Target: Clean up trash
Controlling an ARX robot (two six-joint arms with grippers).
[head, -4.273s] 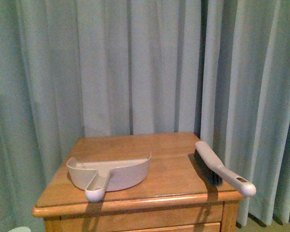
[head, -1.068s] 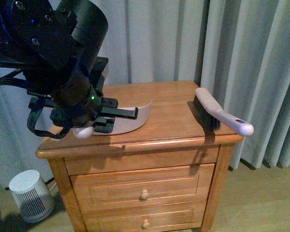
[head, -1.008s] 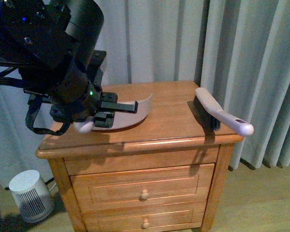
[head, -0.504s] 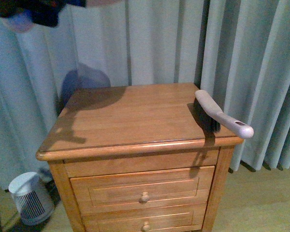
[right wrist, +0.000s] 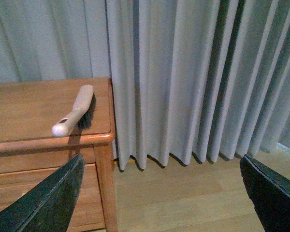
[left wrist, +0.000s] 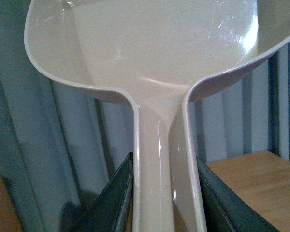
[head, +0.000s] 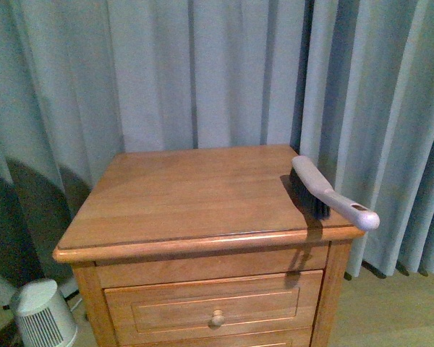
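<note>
Left tool around dustpan handle, solely in left wrist view.

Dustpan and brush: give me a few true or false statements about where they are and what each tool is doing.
1. The dustpan sits on the nightstand. False: the left tool holds it by the handle, and the nightstand top in the front view carries only the brush.
2. The brush lies along the nightstand's right edge, its handle tip overhanging the front corner. True.
3. The right tool is shut on the brush. False: it is open and well apart from the brush.
4. A small white appliance stands on the floor by the nightstand's left side. True.
</note>
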